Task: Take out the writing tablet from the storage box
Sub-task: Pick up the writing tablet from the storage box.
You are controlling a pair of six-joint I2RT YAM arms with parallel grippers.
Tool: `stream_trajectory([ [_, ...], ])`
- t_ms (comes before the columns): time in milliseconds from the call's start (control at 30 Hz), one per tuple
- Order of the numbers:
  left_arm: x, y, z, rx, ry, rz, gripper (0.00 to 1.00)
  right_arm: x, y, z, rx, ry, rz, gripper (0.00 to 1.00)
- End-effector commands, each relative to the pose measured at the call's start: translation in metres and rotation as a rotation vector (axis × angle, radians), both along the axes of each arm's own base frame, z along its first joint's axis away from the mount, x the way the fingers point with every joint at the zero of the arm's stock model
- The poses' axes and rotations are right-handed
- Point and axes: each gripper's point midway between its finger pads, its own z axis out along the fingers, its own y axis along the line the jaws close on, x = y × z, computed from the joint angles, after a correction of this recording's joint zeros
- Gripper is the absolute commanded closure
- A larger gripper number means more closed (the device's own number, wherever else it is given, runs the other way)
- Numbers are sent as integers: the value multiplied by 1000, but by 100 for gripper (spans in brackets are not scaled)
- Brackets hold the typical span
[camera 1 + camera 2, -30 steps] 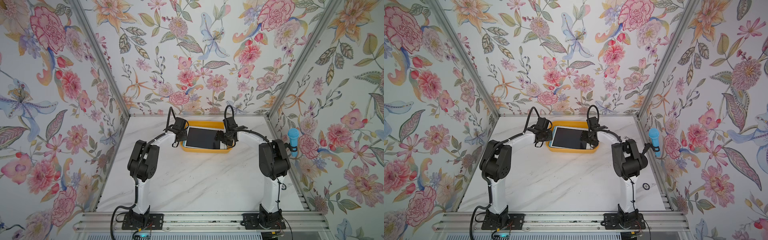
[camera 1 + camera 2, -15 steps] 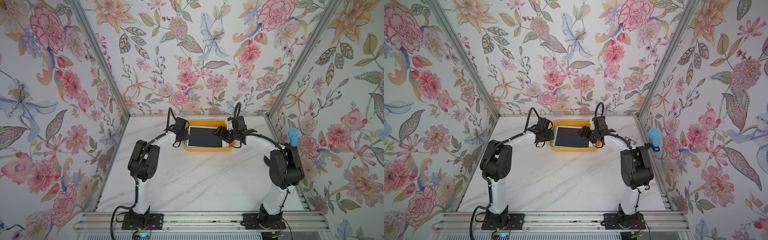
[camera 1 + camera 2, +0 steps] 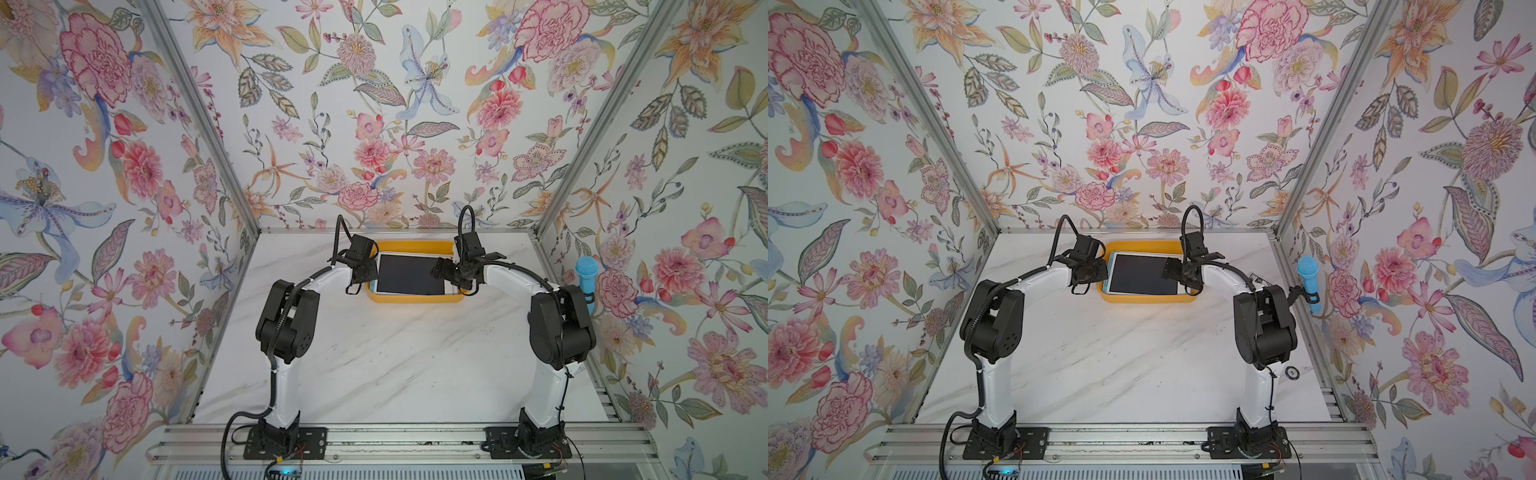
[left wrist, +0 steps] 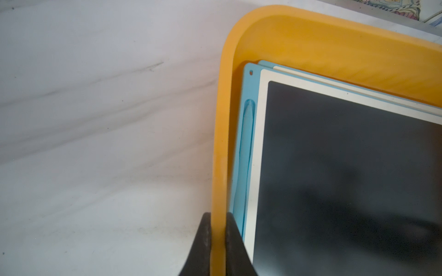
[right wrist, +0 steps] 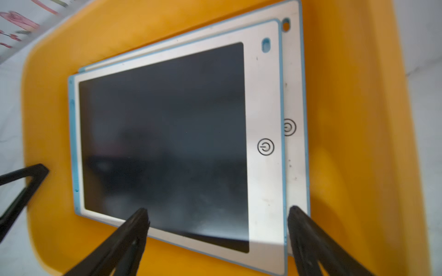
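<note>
- The desk (image 3: 395, 353) carries the storage box (image 3: 415, 298) at its far end, between your two arms.
- The writing tablet (image 3: 409, 274) lies flat inside the box, dark screen up, on a second tablet (image 5: 295, 95) that peeks out beneath it. It is not yet lifted.
- Your left hand (image 4: 218, 216) is clamped on the box's side rim, pinning the box.
- Your right hand (image 5: 218, 210) hovers spread wide over the top tablet, one tip above the screen, the other just past its edge, gripping nothing.
- By my judgement only the bracing is done. The grasp, the lift and the carry out remain.
</note>
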Motion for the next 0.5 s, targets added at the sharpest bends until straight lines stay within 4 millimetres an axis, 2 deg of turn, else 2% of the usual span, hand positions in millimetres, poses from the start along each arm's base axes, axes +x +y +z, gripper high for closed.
stream_trajectory([
  [0, 0, -6, 3, -24, -3, 1, 100, -2, -7, -16, -77, 38, -7, 8],
  [200, -2, -6, 7, -25, -4, -3, 100, 0, -14, -28, -160, 38, -17, 5],
  [467, -5, -7, 4, -49, 6, 2, 100, -3, -1, -43, -227, 65, 28, 0],
])
